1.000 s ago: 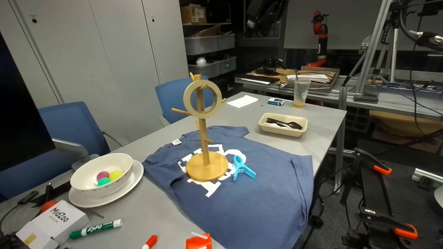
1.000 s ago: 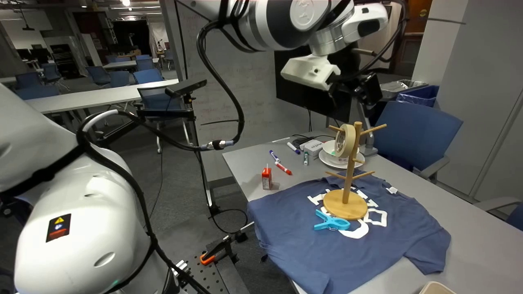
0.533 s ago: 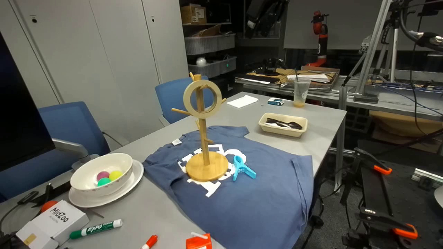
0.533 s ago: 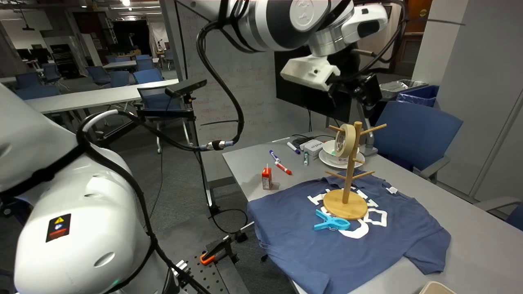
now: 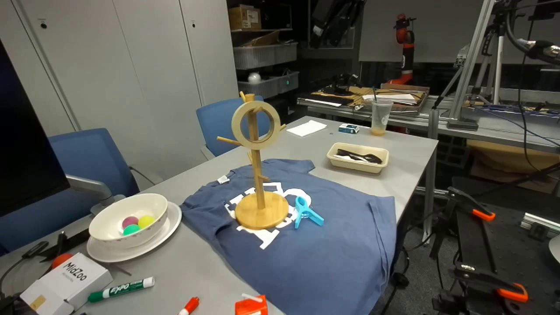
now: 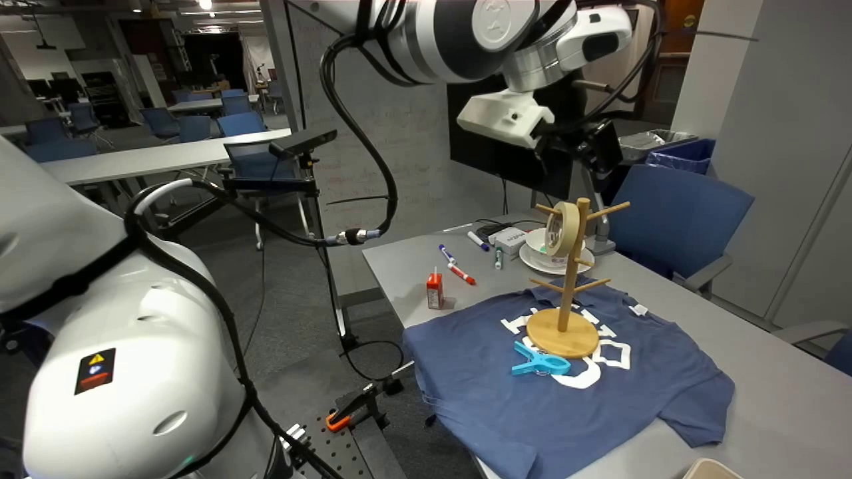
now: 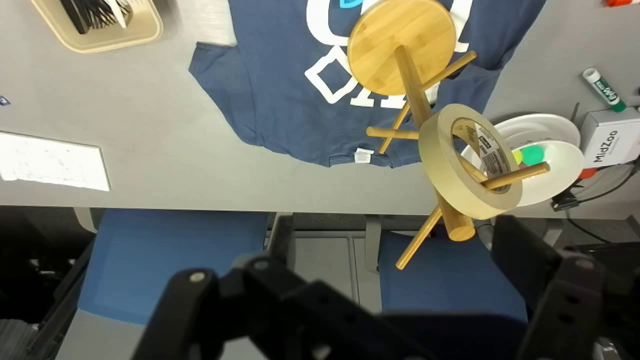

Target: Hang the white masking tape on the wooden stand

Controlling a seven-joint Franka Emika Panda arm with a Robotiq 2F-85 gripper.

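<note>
The white masking tape hangs on an upper peg of the wooden stand, with the peg passing through its centre. The tape and the upright stand also show in an exterior view, with the arm's wrist above them. In the wrist view the tape rests on its peg beside the top of the stand. My gripper is open, its black fingers wide apart with nothing between them. In the exterior views the gripper is in view.
The stand stands on a blue T-shirt beside a blue clip. A white bowl with coloured balls sits on a plate. A cream tray holds black cutlery. Markers, a white box and a red carton lie nearby.
</note>
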